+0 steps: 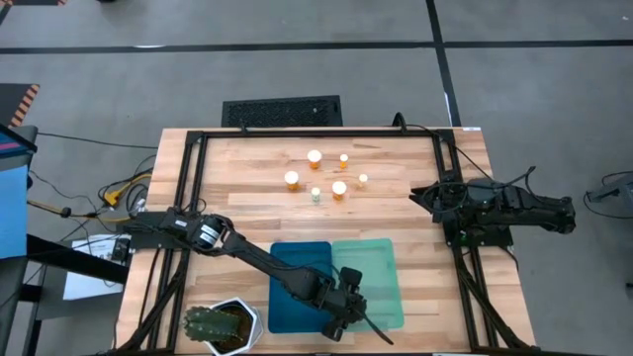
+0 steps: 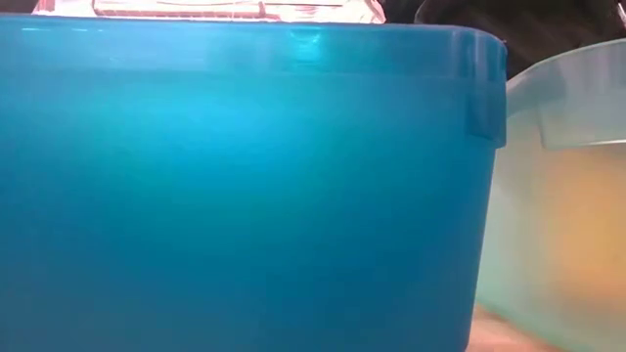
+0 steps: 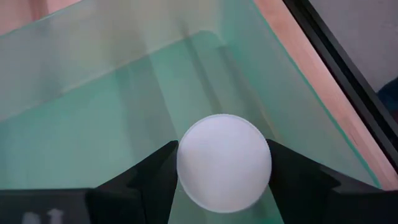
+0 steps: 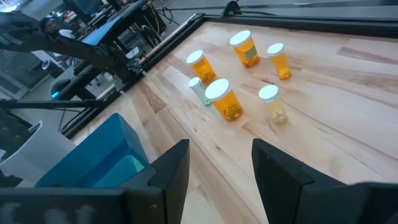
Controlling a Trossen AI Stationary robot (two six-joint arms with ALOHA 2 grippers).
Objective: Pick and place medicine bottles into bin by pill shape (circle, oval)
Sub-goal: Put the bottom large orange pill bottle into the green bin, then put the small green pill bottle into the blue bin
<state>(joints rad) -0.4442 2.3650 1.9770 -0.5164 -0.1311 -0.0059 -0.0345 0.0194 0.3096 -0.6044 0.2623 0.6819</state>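
My left gripper (image 1: pixel 348 305) reaches over the mint green bin (image 1: pixel 381 259) at the table's near edge, opening around a medicine bottle whose round white cap (image 3: pixel 224 163) fills the gap between the fingers. The bottle's body is hidden under the cap. The dark blue bin (image 1: pixel 297 259) lies against the green one's left side. Several orange bottles with white caps (image 1: pixel 339 188) stand upright on the far middle of the table. My right gripper (image 1: pixel 423 194) waits open at the right edge, nothing between its fingers (image 4: pixel 177 163). My left gripper is opening, the bottle between its two fingers at the white cap's rim (image 3: pixel 186 169), one finger on each side. The fingers slant down from the table's left. The bottle stays upright, cap up, inside the green bin's walls (image 3: pixel 124 81); whether its base touches the floor I cannot tell.
A white hexagonal pot with a spiky green plant (image 1: pixel 223 324) stands at the near left corner, beside the blue bin. A black frame (image 1: pixel 193 188) runs round the table. In the low view the blue bin's wall (image 2: pixel 245 186) and the green bin (image 2: pixel 558 225) block everything beyond.
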